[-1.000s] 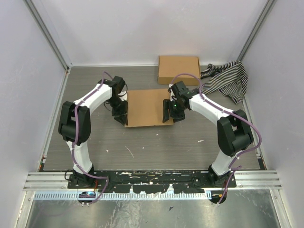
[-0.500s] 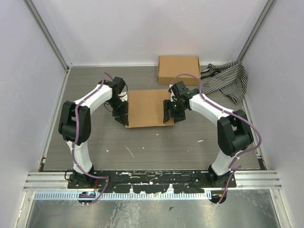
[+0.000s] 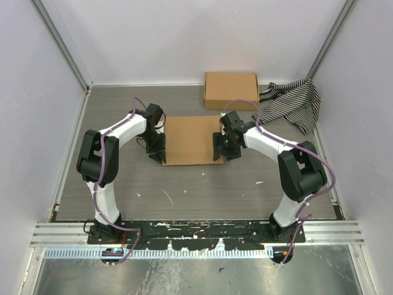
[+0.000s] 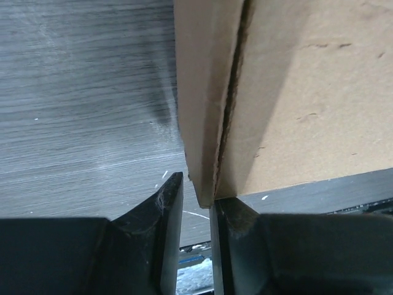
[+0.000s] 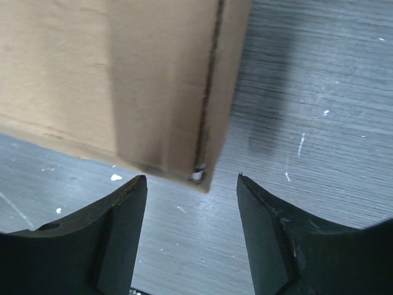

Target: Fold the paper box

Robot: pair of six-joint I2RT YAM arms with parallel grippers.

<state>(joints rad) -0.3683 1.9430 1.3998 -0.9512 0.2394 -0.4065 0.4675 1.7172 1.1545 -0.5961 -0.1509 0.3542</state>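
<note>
The paper box [image 3: 190, 140] lies closed and flat in the middle of the table, plain brown cardboard. My left gripper [image 3: 157, 150] is at its near left corner. In the left wrist view the box [image 4: 307, 92] shows its side wall, with the corner just at the tips of the left gripper [image 4: 196, 196]. The jaws stand narrowly apart, one finger [image 4: 236, 215] touching the corner and a gap on the other side. My right gripper [image 3: 219, 147] is at the near right corner. In its wrist view the right gripper [image 5: 191, 178] is wide open below the corner of the box [image 5: 92, 74], not touching it.
A second flat brown cardboard box [image 3: 231, 90] sits at the back against the wall. A black-and-white striped cloth [image 3: 293, 101] is bunched at the back right. Grey walls close the table on three sides.
Both grippers have moved down slightly at the box's near corners. The left jaws have parted a little. The box has not moved.
</note>
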